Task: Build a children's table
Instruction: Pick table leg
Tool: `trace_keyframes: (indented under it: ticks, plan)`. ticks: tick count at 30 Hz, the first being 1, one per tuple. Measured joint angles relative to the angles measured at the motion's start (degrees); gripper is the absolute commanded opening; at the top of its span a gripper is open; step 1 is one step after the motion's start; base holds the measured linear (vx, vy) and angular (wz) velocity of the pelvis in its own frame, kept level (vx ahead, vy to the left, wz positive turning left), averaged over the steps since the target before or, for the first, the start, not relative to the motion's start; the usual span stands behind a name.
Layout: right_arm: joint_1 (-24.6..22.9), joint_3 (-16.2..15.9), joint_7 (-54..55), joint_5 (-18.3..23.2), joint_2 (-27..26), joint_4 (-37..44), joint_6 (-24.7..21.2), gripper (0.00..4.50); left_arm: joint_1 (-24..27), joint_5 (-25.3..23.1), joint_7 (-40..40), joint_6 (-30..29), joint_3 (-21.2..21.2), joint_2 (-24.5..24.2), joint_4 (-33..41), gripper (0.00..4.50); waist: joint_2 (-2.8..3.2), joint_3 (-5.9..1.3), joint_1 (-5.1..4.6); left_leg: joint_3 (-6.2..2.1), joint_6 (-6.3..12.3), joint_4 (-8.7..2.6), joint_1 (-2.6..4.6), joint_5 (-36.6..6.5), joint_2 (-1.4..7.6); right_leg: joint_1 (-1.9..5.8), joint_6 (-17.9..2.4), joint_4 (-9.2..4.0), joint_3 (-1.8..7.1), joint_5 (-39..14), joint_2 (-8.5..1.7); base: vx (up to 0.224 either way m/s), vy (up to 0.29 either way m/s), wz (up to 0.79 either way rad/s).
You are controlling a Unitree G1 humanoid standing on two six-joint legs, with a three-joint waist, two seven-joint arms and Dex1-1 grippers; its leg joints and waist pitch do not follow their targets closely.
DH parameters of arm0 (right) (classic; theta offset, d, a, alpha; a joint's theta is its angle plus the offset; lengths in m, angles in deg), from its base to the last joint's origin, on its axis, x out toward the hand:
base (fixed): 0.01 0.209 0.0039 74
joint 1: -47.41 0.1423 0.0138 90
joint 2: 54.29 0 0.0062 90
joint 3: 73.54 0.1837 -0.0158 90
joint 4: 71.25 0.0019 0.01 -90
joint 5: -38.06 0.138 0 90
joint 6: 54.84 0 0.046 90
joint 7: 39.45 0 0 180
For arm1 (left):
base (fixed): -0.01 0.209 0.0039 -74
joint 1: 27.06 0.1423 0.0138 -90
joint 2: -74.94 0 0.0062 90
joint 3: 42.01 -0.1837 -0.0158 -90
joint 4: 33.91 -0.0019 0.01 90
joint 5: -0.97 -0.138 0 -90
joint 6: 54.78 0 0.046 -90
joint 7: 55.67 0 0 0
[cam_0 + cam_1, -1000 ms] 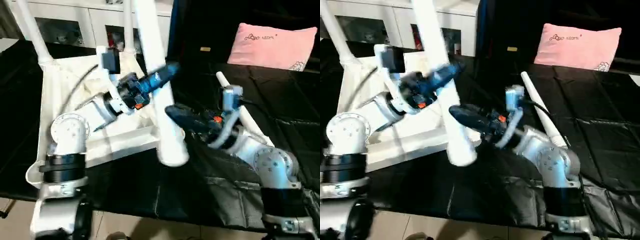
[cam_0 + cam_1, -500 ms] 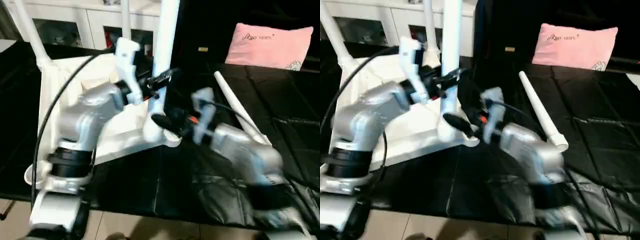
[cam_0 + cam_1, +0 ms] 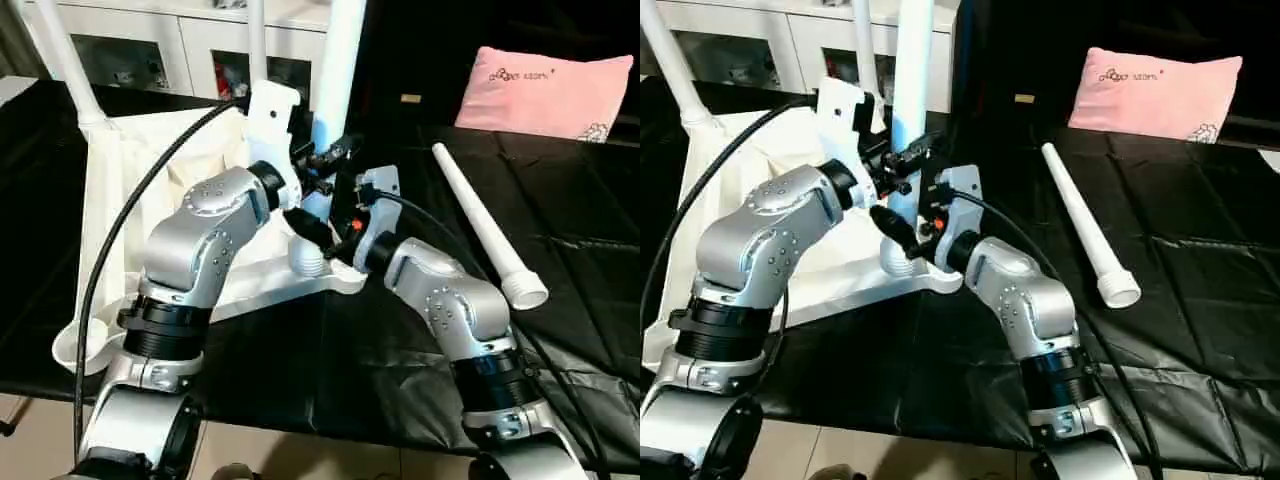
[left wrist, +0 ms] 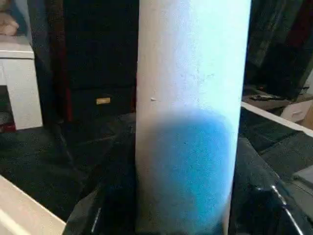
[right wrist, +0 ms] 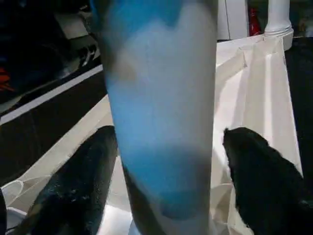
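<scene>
left claw (image 3: 318, 170) clamped on upright leg (image 3: 338, 60), right claw (image 3: 305, 228) seemingly loose around it

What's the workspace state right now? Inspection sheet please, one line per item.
Surface: black cloth covers the work table.
Job's things: tabletop lies underside up; two legs stand in its far corners; a third leg stands upright at the near corner socket; a fourth, loose leg lies on the cloth.
Clutter: nothing seen.
Grippers: left gripper shut on the third leg; right gripper has a finger on each side of that leg's base, with a gap visible at one finger.
Cables: black cable arcs over the left arm.
Surroundings: pink pillow, white cabinet behind.
</scene>
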Motion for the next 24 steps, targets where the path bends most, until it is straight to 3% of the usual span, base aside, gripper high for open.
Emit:
trace_keyframes:
  ticks: [12,21,24]
  plan:
    - [0.22,-0.12,0.27,-0.14,-0.62,-1.02,0.24,2.13,-1.24,-0.48,1.45,0.04,0.63,0.51,-0.51,1.86,0.0,0.0,-0.01,0.0,0.0,0.0,0.0,0.0,0.0,0.0,0.0,0.0,0.0,0.0,0.0,0.0,0.0,0.0]
    - [1.49,-0.27,-0.15,-0.09,-0.97,-2.27,0.33,1.99,-1.54,-0.44,1.61,-0.52,1.76,0.41,-0.54,1.86,0.0,0.0,-0.03,-0.01,0.0,0.0,0.0,0.0,0.0,0.0,0.0,0.0,0.0,0.0,0.0,0.0,0.0,0.0]
    - [1.5,-0.27,-1.59,0.02,-0.46,-2.26,0.35,1.99,-1.59,1.66,1.69,-2.14,3.91,1.13,-0.6,2.55,0.0,0.0,0.04,0.0,0.0,0.0,-0.01,0.0,0.0,0.0,0.0,0.0,0.0,0.0,0.0,0.0,0.0,0.0]
